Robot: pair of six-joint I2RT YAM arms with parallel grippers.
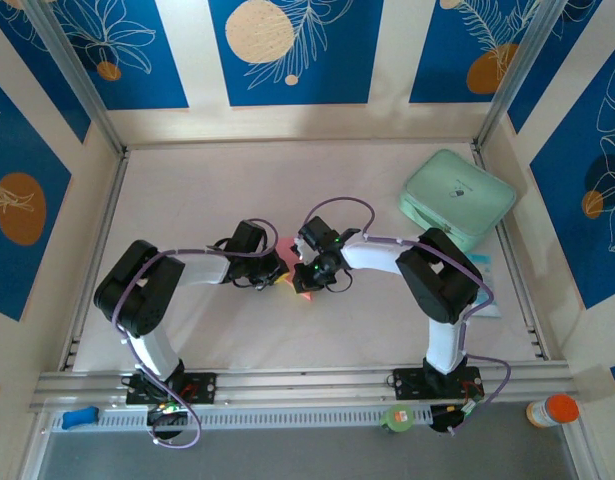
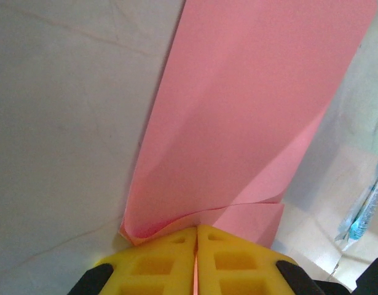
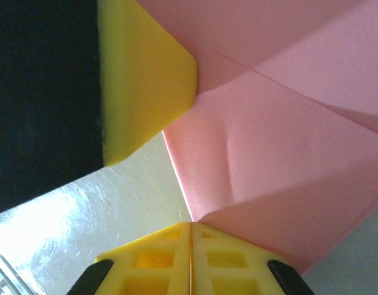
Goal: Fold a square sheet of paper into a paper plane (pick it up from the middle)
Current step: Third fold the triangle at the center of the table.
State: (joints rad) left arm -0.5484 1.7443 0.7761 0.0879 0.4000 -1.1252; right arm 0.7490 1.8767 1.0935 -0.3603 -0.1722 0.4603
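Seen from above, two black-and-white robot arms reach inward from the near edge of a pale table (image 1: 207, 200) and meet near its middle. Between them sits a thin salmon-pink square sheet of paper (image 1: 290, 278), mostly hidden by the wrists, with a small pink patch showing.

The left gripper (image 1: 277, 268) comes in from the left and the right gripper (image 1: 305, 272) from the right, almost touching each other.

In the left wrist view, the left gripper (image 2: 196, 230) has its yellow foam fingers (image 2: 158, 264) pressed together, pinching a corner of the sheet of paper (image 2: 250, 110). The sheet is doubled over at the pinch and rises away from the fingers.

In the right wrist view, the right gripper (image 3: 190, 226) is likewise closed, its yellow fingers (image 3: 225, 264) clamped on another part of the paper (image 3: 287, 166). The sheet shows a folded-over edge and a soft bend here. A yellow finger pad (image 3: 145, 86) of the other arm touches it at the upper left.

A mint-green rounded-square pad (image 1: 457, 197) lies at the far right of the table, well apart from the paper. An orange-capped bottle (image 1: 553, 410) stands off the table at the near right.
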